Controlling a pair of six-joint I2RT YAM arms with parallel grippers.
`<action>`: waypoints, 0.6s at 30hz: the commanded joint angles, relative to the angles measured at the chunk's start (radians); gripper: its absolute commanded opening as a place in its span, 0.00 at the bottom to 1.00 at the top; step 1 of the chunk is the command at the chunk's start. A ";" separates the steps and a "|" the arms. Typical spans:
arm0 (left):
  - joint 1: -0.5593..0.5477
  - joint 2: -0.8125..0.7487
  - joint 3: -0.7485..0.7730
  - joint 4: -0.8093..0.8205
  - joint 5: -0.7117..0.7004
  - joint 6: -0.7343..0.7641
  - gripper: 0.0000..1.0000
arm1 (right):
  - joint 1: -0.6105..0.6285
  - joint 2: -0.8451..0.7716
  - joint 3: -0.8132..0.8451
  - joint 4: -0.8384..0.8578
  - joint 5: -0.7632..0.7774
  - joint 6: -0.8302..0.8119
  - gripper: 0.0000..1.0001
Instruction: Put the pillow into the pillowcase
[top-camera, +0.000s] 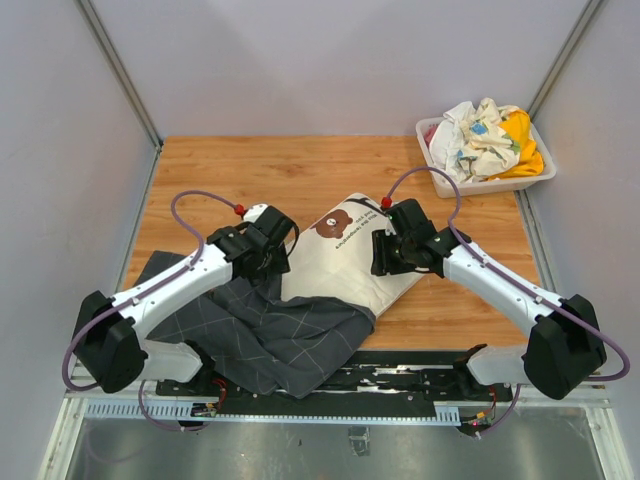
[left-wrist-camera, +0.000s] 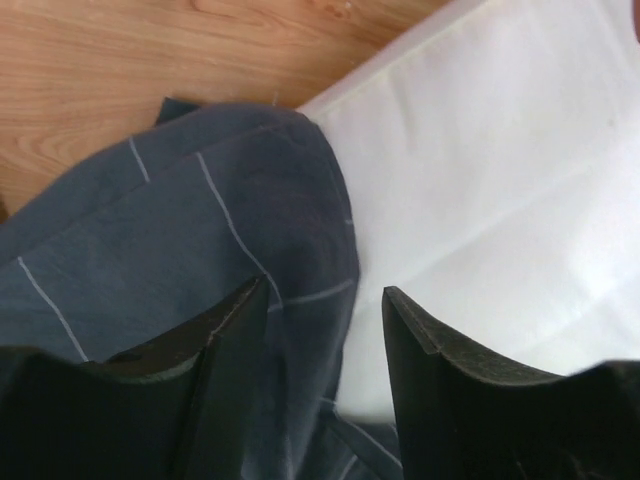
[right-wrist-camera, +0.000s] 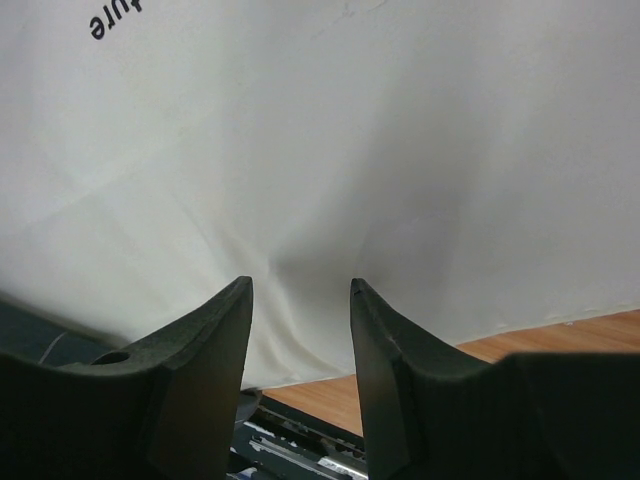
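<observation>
Pillowcase (top-camera: 265, 335) lies bunched beneath my left gripper (left-wrist-camera: 320, 292), its edge lapping the pillow (top-camera: 350, 265) that sits under my right gripper (right-wrist-camera: 300, 285). Both grippers stand parted, holding nothing. I judge it best to pinch the case's top layer alone, then lift.

Cream bear-print pillow (top-camera: 345, 268) — charcoal, perhaps bluish, grid-checked pillowcase (top-camera: 270, 340)

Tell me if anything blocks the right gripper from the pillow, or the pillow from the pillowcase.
Nothing visible does. The right gripper hangs directly over the pillow, whose near end already meets the pillowcase. The bin of cloths stands clear at the far right corner.
</observation>
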 joint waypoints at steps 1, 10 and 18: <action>0.022 0.043 0.012 0.042 -0.057 0.057 0.55 | 0.000 -0.003 -0.010 -0.005 -0.010 -0.015 0.45; 0.024 0.127 -0.029 0.092 -0.058 0.082 0.26 | 0.000 0.009 0.006 -0.003 -0.013 -0.019 0.45; 0.024 0.063 0.033 0.040 -0.118 0.084 0.00 | 0.013 0.064 0.139 -0.017 -0.005 -0.056 0.53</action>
